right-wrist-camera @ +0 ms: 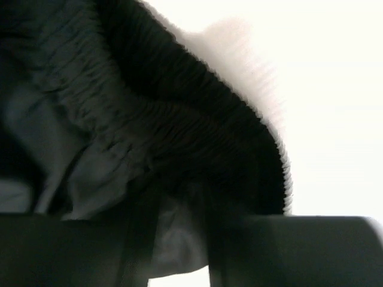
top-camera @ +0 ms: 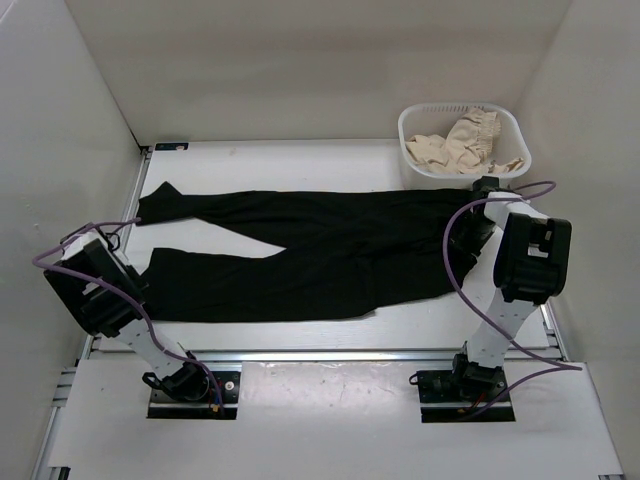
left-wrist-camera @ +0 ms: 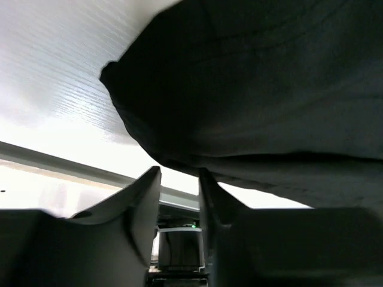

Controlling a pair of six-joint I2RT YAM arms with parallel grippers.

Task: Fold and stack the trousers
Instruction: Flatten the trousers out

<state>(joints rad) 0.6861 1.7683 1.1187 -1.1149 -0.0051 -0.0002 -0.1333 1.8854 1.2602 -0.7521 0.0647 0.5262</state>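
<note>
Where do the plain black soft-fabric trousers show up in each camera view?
Top external: black trousers spread across mid-table, legs pointing left.
Left wrist: a leg end fills the upper right.
Right wrist: gathered waistband fills left and centre.
Shared landmark: the white table top.

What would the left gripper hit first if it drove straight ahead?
The black trousers: a leg's cuff end lies right ahead of the left gripper in its wrist view. Gap looks small, though depth is unclear; it could slip under the fabric.
</note>
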